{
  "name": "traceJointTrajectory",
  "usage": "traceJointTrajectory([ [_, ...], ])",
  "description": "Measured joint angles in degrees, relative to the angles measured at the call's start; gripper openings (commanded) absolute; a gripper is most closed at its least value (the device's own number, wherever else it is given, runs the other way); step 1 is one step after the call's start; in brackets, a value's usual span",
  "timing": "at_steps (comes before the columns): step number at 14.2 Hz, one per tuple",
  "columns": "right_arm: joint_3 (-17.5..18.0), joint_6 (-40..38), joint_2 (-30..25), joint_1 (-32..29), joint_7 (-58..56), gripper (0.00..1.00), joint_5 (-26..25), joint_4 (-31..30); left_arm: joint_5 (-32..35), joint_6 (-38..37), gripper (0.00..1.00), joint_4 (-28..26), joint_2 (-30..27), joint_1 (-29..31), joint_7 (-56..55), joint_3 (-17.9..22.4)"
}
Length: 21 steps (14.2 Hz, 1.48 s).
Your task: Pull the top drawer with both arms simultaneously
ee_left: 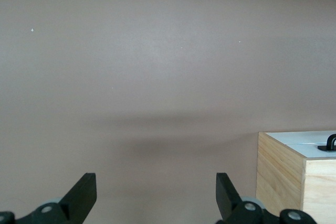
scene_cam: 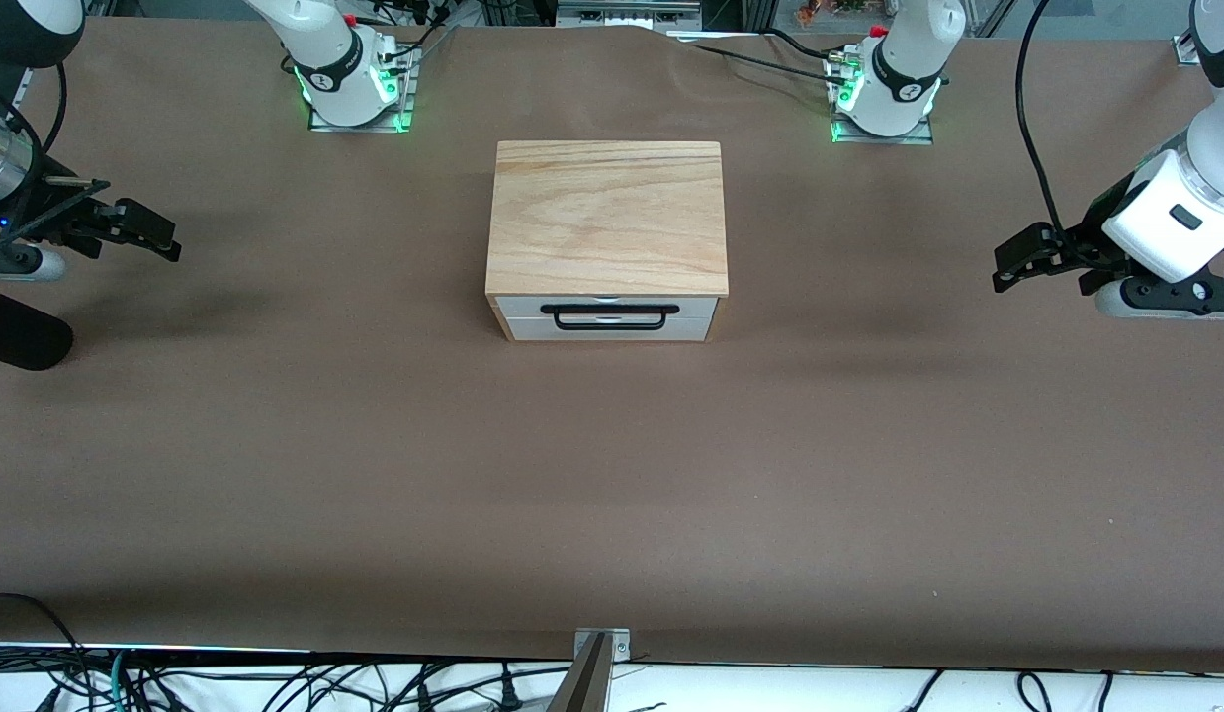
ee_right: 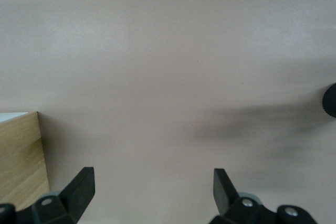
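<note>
Top drawer [scene_cam: 609,308] sits shut in the small oak-topped cabinet [scene_cam: 607,218] mid-table, its black bar handle [scene_cam: 604,315] facing the front camera. Your left gripper [scene_cam: 1029,259] and right gripper [scene_cam: 137,229] hang empty, jaws wide, over opposite table ends, well apart from it. If you close unevenly on that one thin bar, the light cabinet may twist or slide instead of opening.

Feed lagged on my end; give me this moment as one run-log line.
top drawer: shut, handle untouched | left pincer: open, over bare table at its own end | right pincer: open, over bare table at its own end | pull: not started
</note>
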Motion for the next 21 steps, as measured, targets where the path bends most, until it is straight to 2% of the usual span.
traceJointTrajectory([
  [21,0.27,-2.01,0.94,0.53,-0.01,1.0,0.72,-0.01,0.0,0.0,1.0,0.0,0.1,-0.03,0.0,-0.01],
])
